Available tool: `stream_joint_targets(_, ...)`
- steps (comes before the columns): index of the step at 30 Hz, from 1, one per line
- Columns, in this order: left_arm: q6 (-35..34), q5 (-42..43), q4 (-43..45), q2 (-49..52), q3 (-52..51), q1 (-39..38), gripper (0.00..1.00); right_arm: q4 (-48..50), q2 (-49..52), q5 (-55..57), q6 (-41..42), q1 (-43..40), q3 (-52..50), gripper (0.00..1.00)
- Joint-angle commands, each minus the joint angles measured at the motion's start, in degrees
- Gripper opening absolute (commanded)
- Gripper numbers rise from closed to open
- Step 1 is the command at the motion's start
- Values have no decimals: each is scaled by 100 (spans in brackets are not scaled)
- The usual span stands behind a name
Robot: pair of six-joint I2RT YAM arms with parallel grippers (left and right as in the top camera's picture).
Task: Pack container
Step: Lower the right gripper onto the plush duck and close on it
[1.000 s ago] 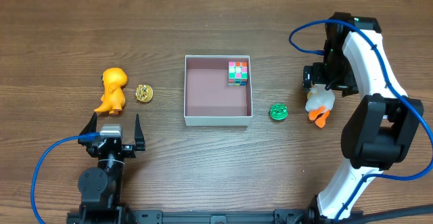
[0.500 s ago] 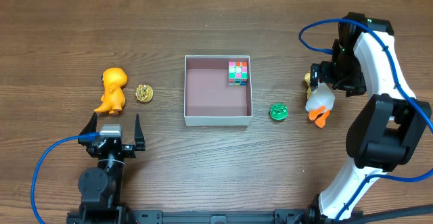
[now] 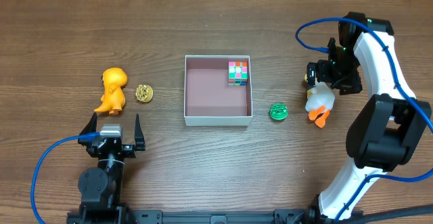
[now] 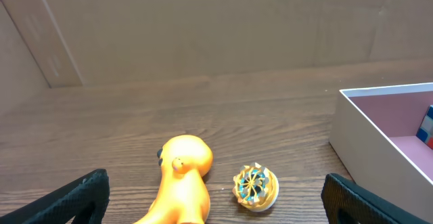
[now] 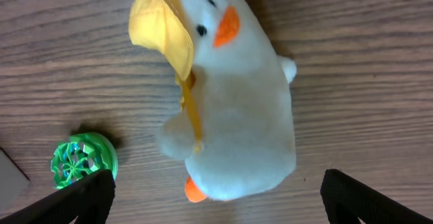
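Observation:
The container (image 3: 218,120) is a shallow white-walled square box with a pinkish-brown floor at the table's middle. A colourful cube (image 3: 237,72) lies in its far right corner. A white plush duck (image 3: 319,101) with a yellow hat and orange feet lies right of the box; in the right wrist view (image 5: 230,95) it lies between my open fingers. My right gripper (image 3: 323,78) is open above the duck. My left gripper (image 3: 114,130) is open and empty at the front left, in front of an orange dinosaur (image 4: 183,183) and a gold spinner (image 4: 256,187).
A green spinner (image 3: 278,112) lies between the box and the duck, and shows in the right wrist view (image 5: 83,159). The orange dinosaur (image 3: 113,90) and gold spinner (image 3: 143,93) lie left of the box. A blue cable trails from each arm.
My right arm has shifted right, then settled over the duck's head end. The duck, the box and the left arm have not moved.

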Motion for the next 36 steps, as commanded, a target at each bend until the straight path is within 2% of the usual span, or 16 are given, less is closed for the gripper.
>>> stream_joint_targets(1, -35, 87, 13, -15, -17, 35, 100, 39, -146, -48, -81, 4, -26, 100)
stream_joint_targets(25, -35, 87, 13, -15, -17, 35, 100, 640, -129, -48, -339, -2, -619, 100)
stream_joint_targets(32, -35, 87, 13, -15, -17, 35, 100, 1106, -129, 15, -337, -2, -1303, 100)
stream_joint_targets(36, -35, 87, 15, -17, -17, 35, 100, 1113, -131, 13, -337, -2, -1349, 100)
